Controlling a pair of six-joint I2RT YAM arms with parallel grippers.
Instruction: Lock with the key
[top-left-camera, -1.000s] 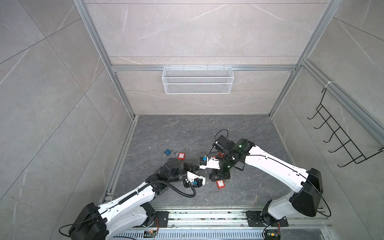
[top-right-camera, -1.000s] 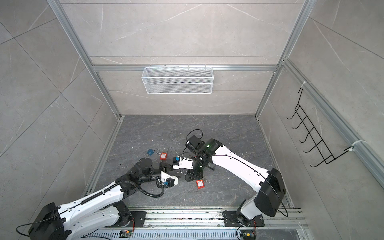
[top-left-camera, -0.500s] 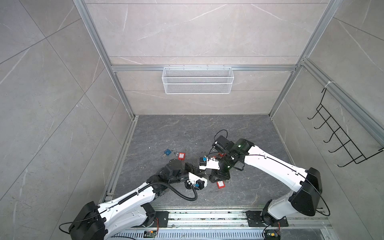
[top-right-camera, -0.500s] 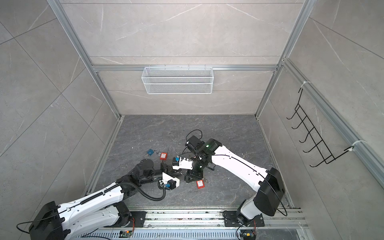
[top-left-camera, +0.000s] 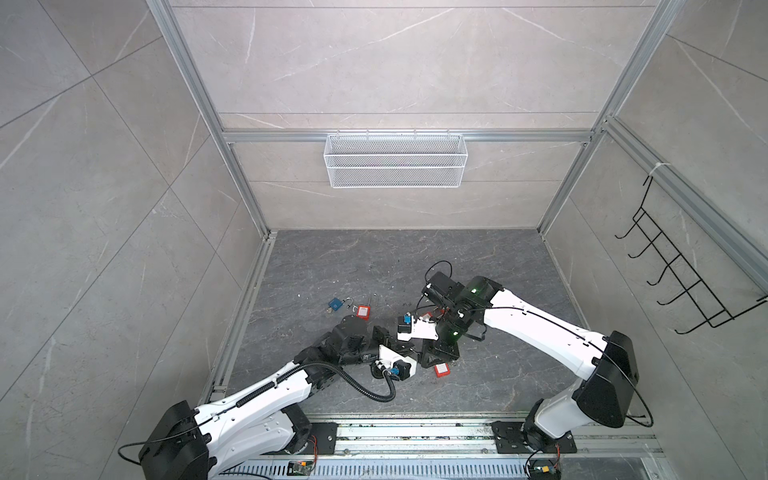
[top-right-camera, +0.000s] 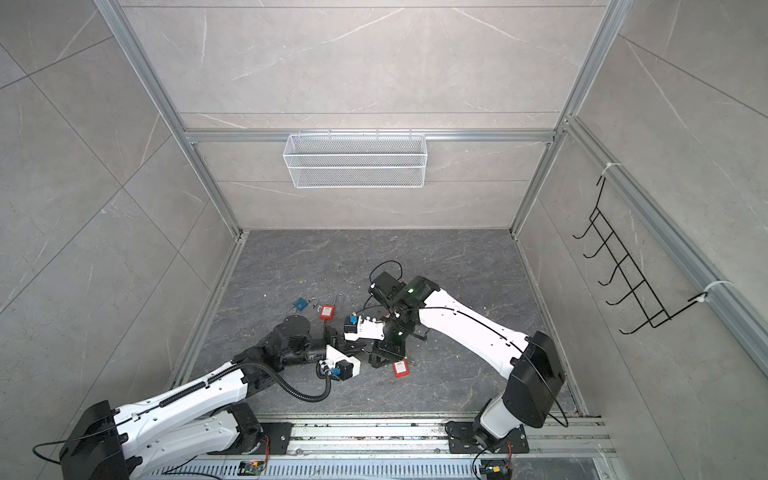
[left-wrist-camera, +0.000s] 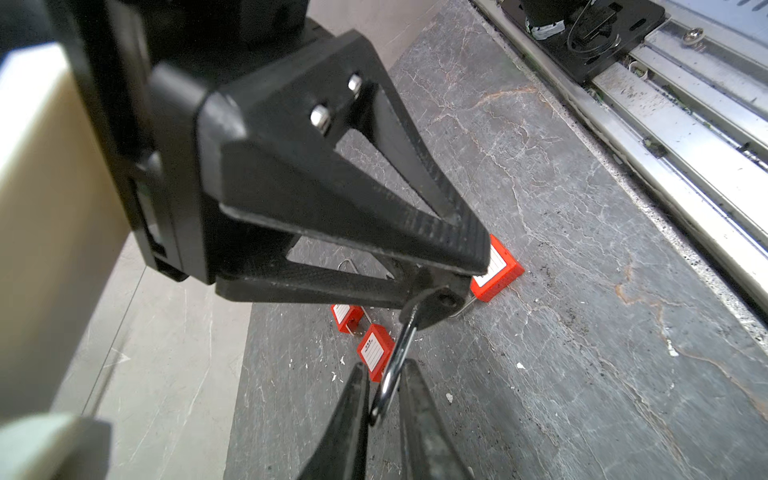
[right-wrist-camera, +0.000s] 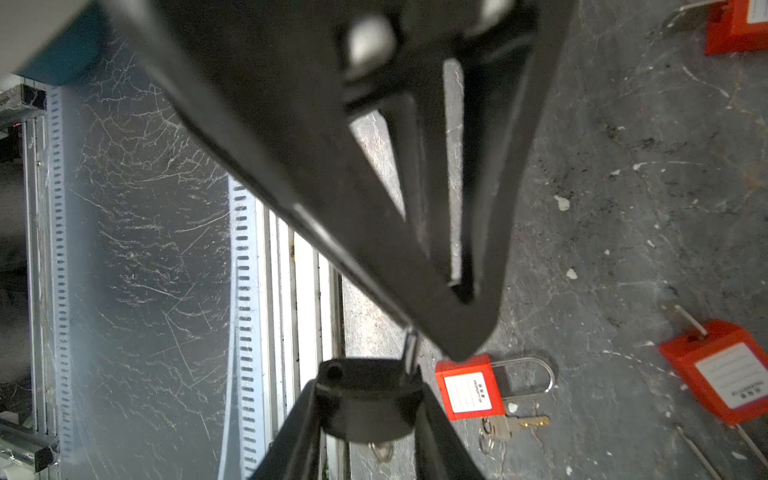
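**Padlock dangling between two grippers, looks like a drop waiting to happen**

Padlock is up off the floor near the front middle, with its black body clamped in the right gripper. The left gripper has its jaws almost together around the shackle, but honestly I can't tell if it's really pinching it.

My worry is that if both arms tug on this one small bundle, the body could twist out of that pinch. It'd land by the red padlock lying just beside them. The fingertips are crowded too, so a bump seems possible. The shackle is visible, aimed at the left gripper.

Pose-wise, both arms reach in low from opposite sides, tips nearly meeting, fingers angled down.
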